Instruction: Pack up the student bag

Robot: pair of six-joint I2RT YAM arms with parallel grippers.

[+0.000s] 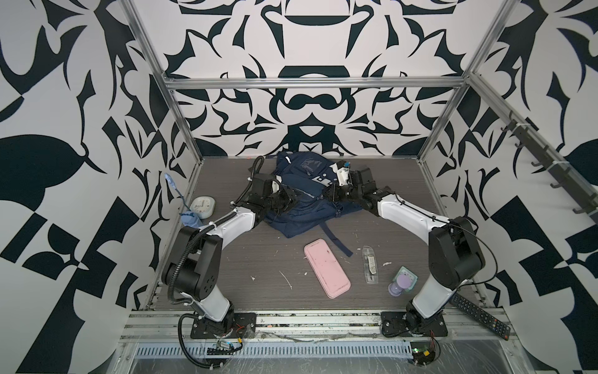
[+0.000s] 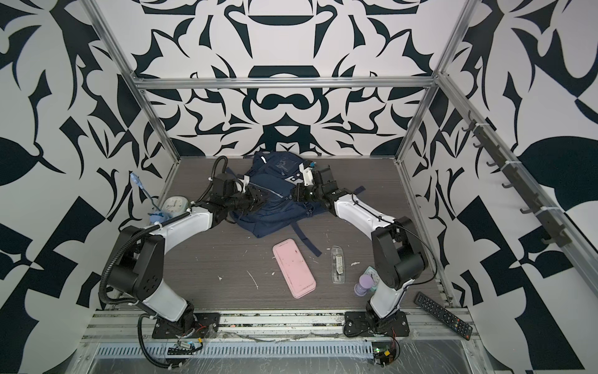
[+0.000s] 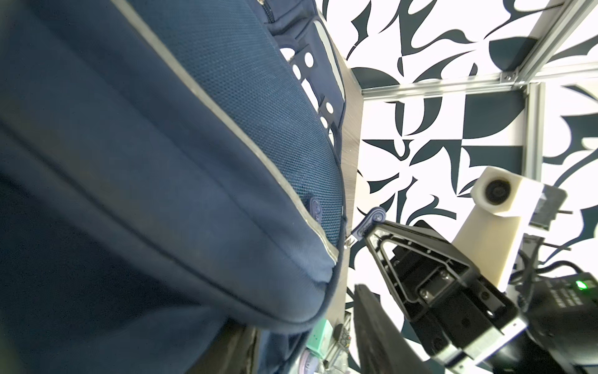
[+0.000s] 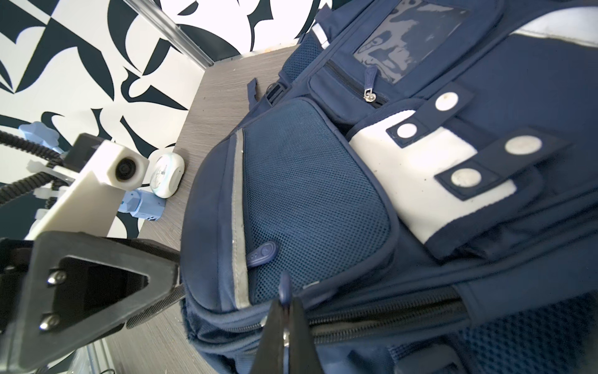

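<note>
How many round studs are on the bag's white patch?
4 studs: two on the dark tab nearer the bag's window pocket, two on the tab nearer its main zip. More may be hidden.

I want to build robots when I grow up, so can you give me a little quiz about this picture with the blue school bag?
1. True or false: the pink case is already inside the student bag.
2. What is the right end effector pinching? A: a zip pull. B: a shoulder strap. C: the pink case.
3. Name the long black thing with buttons lying beside the right arm's base.

Key:
1. False. It lies on the table in front of the bag.
2. A.
3. The remote control.
</note>
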